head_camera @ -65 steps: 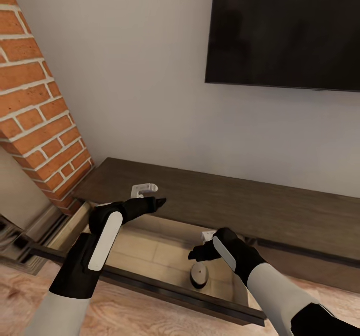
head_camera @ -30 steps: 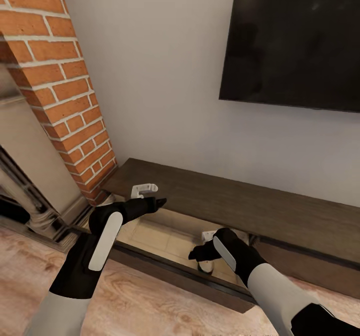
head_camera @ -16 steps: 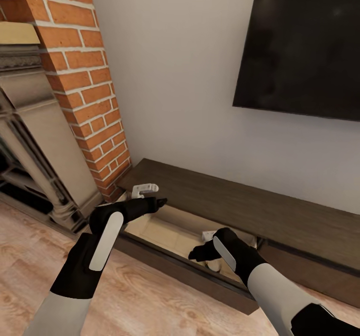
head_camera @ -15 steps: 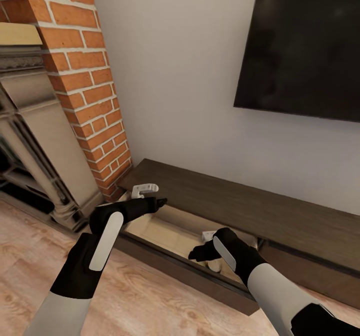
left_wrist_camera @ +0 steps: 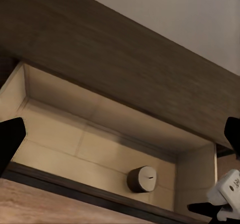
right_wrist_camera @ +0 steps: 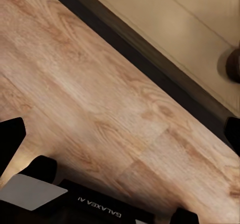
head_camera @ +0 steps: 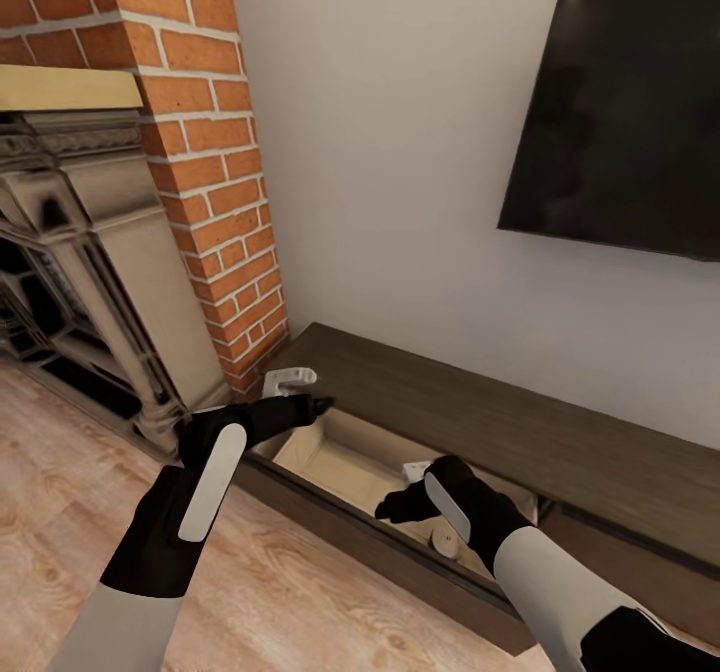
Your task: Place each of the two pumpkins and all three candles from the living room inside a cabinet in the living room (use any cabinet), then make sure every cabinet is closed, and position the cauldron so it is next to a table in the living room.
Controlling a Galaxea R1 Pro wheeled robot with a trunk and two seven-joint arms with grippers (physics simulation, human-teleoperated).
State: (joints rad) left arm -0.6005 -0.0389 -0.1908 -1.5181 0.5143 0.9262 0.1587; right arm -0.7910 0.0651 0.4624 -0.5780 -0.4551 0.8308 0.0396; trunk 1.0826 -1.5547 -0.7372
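Your left gripper (head_camera: 296, 384) hovers wide open, forearm raised, above the open drawer of the cabinet (head_camera: 480, 414). Your right gripper (head_camera: 408, 487), also spread, sits lower, over the floor in front, with a candle (left_wrist_camera: 141, 179) standing in the drawer's corner.

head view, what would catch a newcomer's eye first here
The open drawer of the long dark cabinet draws the eye, its pale inside holding one candle near one end. Both grippers hover near it, the left gripper at the drawer's fireplace end and the right gripper above the floor in front. A red brick chimney rises at left and a black TV hangs on the wall.
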